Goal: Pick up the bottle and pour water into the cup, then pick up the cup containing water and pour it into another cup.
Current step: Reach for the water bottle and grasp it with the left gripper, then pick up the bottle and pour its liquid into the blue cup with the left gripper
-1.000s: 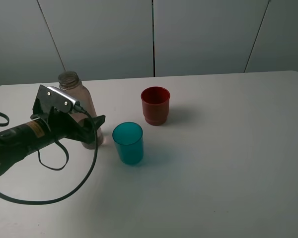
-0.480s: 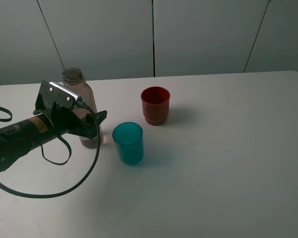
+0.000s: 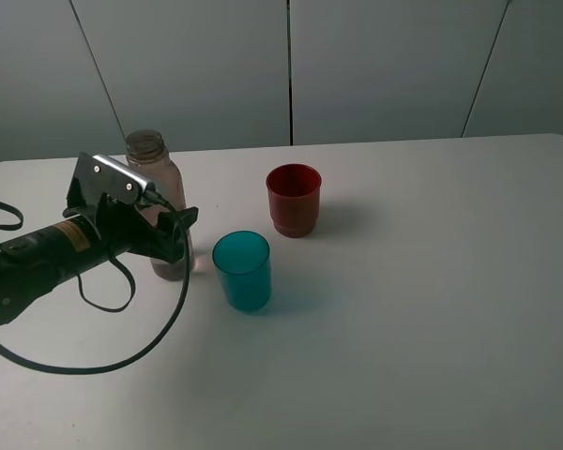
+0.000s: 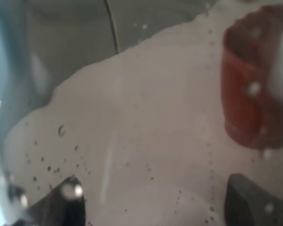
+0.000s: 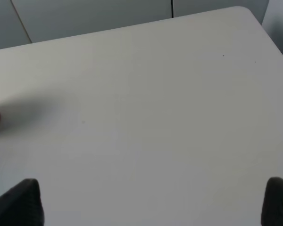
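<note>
The smoky-grey bottle [image 3: 158,178] stands at the left of the table, and my left gripper [image 3: 176,240] is shut on its lower body from the left. In the left wrist view the bottle [image 4: 132,141] fills the picture between the dark fingertips [image 4: 61,207]. The teal-blue cup [image 3: 242,270] stands upright just right of the bottle. Behind and to the right of it is the dark red cup [image 3: 293,199], which also shows through the bottle [image 4: 247,103]. My right gripper [image 5: 151,202] hangs open over bare table, holding nothing.
The white table [image 3: 432,281] stretches to the right of the cups. A black cable [image 3: 122,356] loops over the table under the left arm. Grey wall panels stand behind the table's far edge.
The left gripper's jaws have shut on the bottle. The bottle's neck has shifted a little to the right with the gripper. The cups have not moved.
</note>
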Robot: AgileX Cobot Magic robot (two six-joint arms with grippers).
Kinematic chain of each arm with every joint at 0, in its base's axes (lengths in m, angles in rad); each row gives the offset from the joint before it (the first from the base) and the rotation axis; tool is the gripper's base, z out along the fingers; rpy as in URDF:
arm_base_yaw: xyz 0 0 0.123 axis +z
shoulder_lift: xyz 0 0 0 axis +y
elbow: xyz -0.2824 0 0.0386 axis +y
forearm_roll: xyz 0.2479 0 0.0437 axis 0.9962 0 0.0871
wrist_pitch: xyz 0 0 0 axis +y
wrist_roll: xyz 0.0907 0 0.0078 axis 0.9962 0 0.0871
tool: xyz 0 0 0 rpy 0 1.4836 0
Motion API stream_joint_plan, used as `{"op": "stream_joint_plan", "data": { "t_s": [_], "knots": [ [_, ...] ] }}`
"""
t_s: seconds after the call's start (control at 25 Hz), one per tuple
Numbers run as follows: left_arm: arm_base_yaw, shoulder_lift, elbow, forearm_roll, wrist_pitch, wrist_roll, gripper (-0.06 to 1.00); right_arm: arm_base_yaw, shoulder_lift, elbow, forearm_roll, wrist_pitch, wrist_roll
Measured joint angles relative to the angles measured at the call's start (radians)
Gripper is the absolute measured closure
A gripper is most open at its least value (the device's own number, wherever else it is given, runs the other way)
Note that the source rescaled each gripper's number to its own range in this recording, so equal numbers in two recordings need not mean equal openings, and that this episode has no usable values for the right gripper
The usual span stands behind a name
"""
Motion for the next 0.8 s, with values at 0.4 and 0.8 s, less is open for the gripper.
{"op": "stream_joint_plan", "data": {
  "t_s": [0.4,0.8],
  "knots": [
    [0.0,0.0,0.0,0.0,0.0,0.0,0.92,0.0,0.0,0.0,0.0,0.0,0.0],
    [0.0,-0.049,0.0,0.006,0.06,0.013,0.92,0.0,0.0,0.0,0.0,0.0,0.002]
  ]
}}
